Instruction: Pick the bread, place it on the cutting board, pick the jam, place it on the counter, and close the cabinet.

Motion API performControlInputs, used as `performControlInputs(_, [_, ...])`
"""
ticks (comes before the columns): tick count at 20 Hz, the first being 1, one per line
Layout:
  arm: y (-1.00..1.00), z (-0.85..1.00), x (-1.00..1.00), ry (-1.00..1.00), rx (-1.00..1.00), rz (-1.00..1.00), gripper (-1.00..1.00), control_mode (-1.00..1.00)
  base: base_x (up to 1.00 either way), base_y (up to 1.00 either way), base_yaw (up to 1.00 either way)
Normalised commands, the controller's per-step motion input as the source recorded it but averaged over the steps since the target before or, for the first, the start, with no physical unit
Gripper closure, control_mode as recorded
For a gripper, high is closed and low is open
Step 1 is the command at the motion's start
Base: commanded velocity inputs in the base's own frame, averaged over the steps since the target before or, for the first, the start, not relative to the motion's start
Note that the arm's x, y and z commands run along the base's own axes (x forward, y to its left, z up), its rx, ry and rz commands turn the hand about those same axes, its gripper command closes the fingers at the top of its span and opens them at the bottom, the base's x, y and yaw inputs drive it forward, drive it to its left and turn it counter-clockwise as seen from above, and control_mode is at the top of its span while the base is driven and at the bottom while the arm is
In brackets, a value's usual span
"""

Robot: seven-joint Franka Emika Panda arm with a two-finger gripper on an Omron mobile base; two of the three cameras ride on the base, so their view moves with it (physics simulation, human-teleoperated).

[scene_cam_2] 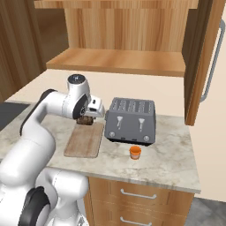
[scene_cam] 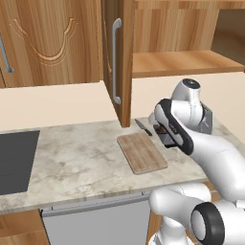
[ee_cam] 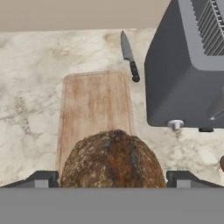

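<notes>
The bread [ee_cam: 113,158] sits between the spread fingers of the end effector [ee_cam: 112,178], over the near end of the cutting board [ee_cam: 95,109]. I'd say lift straight up, clear of the toaster [scene_cam_2: 131,120]; the jam [scene_cam_2: 135,152] already stands by the counter's [scene_cam_2: 167,163] front edge.

Nothing readable anywhere here, honestly. No labels, brand names, numbers or signs on any of the kitchen stuff, in any of the three camera angles. Every surface is just plain rendered texture.
</notes>
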Motion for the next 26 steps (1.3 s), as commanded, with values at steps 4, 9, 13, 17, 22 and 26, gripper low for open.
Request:
performControlInputs(4, [0.06,-0.22,0.31,0.0,0.0,0.0,1.0,-1.0,0.0,0.0,0.0])
performControlInputs(9, [0.07,-0.2,0.19,0.0,0.0,0.0,1.0,-1.0,0.0,0.0,0.0])
performControlInputs(13, [0.08,-0.23,0.15,0.0,0.0,0.0,1.0,-1.0,0.0,0.0,0.0])
performControlInputs(17, [0.01,-0.22,0.12,0.0,0.0,0.0,1.0,-1.0,0.0,0.0,0.0])
performControlInputs(22, [0.05,-0.24,0.09,0.0,0.0,0.0,1.0,-1.0,0.0,0.0,0.0])
performControlInputs(26, [0.07,-0.23,0.12,0.0,0.0,0.0,1.0,-1.0,0.0,0.0,0.0])
